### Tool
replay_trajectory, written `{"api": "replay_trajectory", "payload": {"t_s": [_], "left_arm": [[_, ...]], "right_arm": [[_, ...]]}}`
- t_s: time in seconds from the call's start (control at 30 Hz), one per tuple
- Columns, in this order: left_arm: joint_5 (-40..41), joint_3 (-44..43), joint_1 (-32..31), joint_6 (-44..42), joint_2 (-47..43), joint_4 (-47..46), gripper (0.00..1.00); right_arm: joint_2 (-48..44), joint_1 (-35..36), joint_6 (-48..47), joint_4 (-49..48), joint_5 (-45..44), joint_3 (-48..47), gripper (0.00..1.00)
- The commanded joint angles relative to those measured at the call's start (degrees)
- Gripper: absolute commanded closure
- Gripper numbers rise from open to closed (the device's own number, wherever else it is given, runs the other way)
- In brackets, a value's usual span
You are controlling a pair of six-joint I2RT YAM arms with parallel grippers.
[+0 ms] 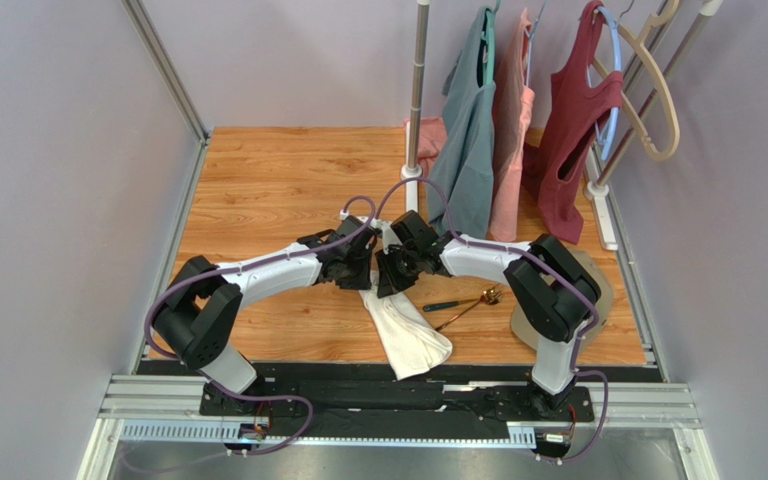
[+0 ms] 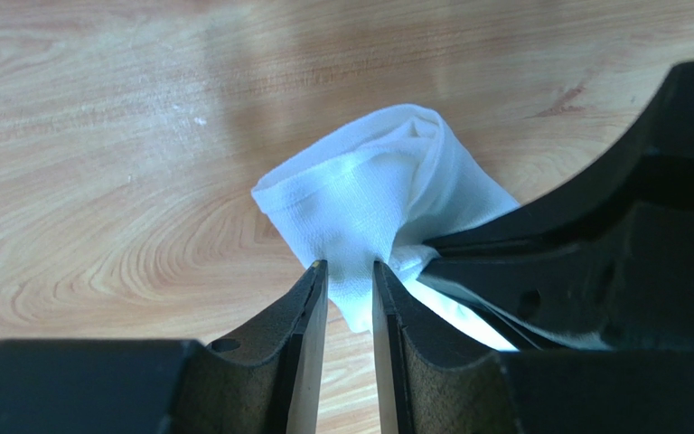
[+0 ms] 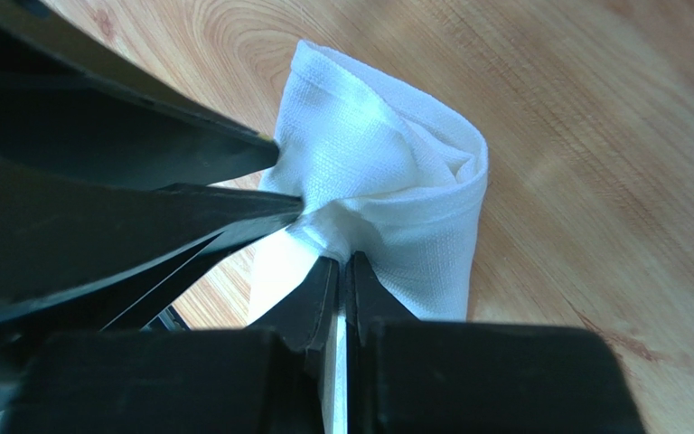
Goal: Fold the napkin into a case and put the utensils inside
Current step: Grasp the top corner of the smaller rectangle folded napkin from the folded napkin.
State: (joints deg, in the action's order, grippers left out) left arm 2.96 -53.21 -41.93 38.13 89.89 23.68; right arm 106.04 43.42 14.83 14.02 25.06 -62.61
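The white napkin (image 1: pixel 410 335) lies rolled lengthwise on the wooden table, its far end lifted where both grippers meet. My right gripper (image 3: pixel 342 263) is shut on a fold of the napkin (image 3: pixel 387 181); in the top view it (image 1: pixel 395 268) sits just right of the left gripper (image 1: pixel 363 268). My left gripper (image 2: pixel 349 267) stands a little open, and a flat corner of the napkin (image 2: pixel 387 190) hangs uncrushed between its tips. The utensils (image 1: pixel 463 302), with one dark handle, one copper handle and gold heads, lie on the table right of the napkin, apart from both grippers.
A garment rack pole (image 1: pixel 416 100) stands at the back with a teal garment (image 1: pixel 470 140), a pink one (image 1: pixel 510 150) and a dark red one (image 1: pixel 570 150) hanging. A tan round object (image 1: pixel 593 290) lies behind the right arm. Grey walls close both sides.
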Motion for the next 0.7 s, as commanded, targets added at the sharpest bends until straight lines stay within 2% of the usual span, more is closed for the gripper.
{"api": "replay_trajectory", "payload": {"t_s": [0.0, 0.4, 0.6, 0.67], "left_arm": [[-2.1, -2.2, -0.7, -1.3, 2.0, -2.1, 0.66], [-4.0, -2.7, -0.7, -1.2, 0.6, -2.1, 0.62], [-4.3, -4.5, -0.8, -1.3, 3.5, -1.3, 0.62], [-4.3, -5.0, -0.7, -1.4, 3.8, -1.4, 0.66]], "right_arm": [[-0.7, 0.1, 0.4, -1.5, 1.3, 0.5, 0.98], [-0.7, 0.0, -0.2, -1.4, 1.5, 0.9, 0.99], [-0.7, 0.0, -0.2, -1.4, 1.5, 0.8, 0.99], [-0.7, 0.1, -0.2, -1.3, 1.5, 0.8, 0.99]]}}
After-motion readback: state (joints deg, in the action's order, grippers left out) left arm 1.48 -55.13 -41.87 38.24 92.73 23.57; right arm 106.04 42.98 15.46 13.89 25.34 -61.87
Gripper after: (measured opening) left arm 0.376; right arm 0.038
